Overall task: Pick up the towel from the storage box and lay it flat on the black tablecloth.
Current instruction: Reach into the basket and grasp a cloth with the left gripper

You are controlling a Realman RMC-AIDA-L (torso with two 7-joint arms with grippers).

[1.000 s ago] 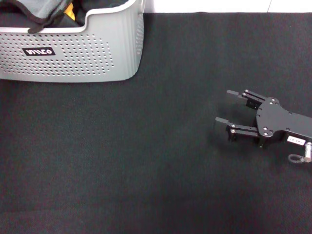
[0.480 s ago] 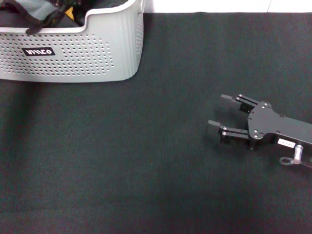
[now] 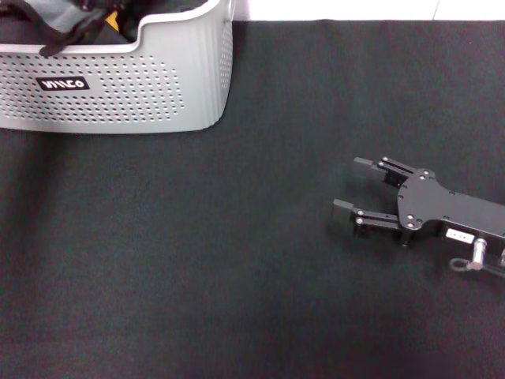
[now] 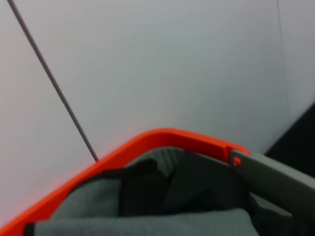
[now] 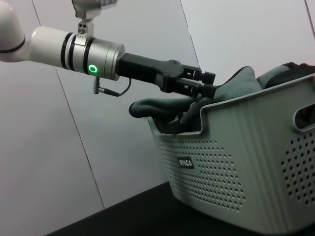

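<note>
**Left gripper on the towel at the box rim**

The left gripper [image 5: 209, 84] was closing on the towel [image 5: 197, 103], bunched in the storage box [image 5: 236, 162]. Soft and limp, it looked likely to sag; an edge hold seemed best. The right gripper [image 3: 349, 183] hovered spread above the black tablecloth [image 3: 197, 260].

Box [image 3: 142, 87] cut off by the head view's top and left edges, so the towel [image 3: 59, 17] inside shows only as a grey, black-trimmed scrap with a sliver of yellow; most of it hidden by the box wall. Left gripper [image 5: 209, 84] out of the head view, and in the right wrist view its fingertips are buried in towel folds, grip not readable. Right arm cut off at the head view's right edge; left wrist view blurred.
</note>
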